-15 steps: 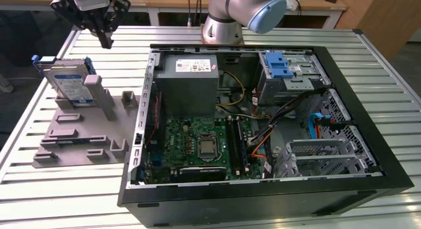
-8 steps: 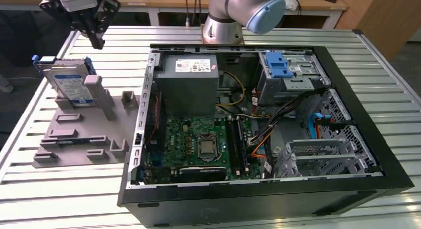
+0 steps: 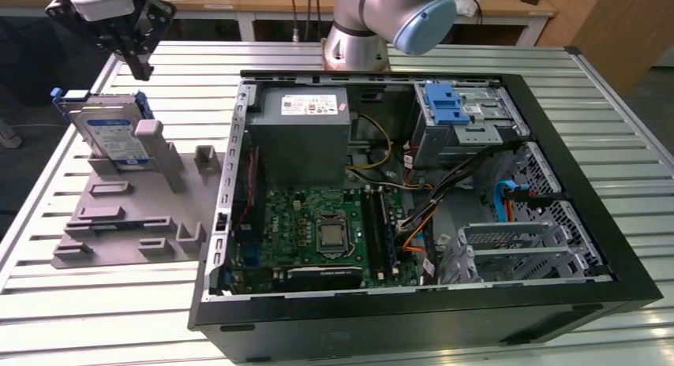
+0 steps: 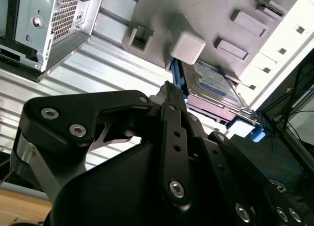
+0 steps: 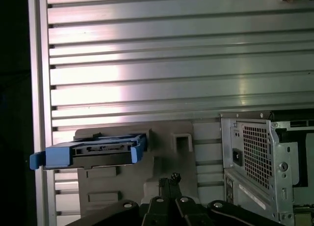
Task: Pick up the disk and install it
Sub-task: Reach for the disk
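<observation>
Although the jaws are pressed together on nothing, they hang above the disk (image 3: 110,133), which stands on edge in a grey holder (image 3: 125,218) near the table's (image 3: 100,326) far corner at the exterior view's left. The first wrist view shows its blue bracket (image 5: 59,157) edge-on, the second wrist view its label (image 4: 218,81), and the exterior view the open computer (image 3: 368,323) alongside.

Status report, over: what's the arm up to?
End effector shut, empty, near disk, not touching. Disk upright in grey holder, beside open computer case. Nothing between them.
</observation>
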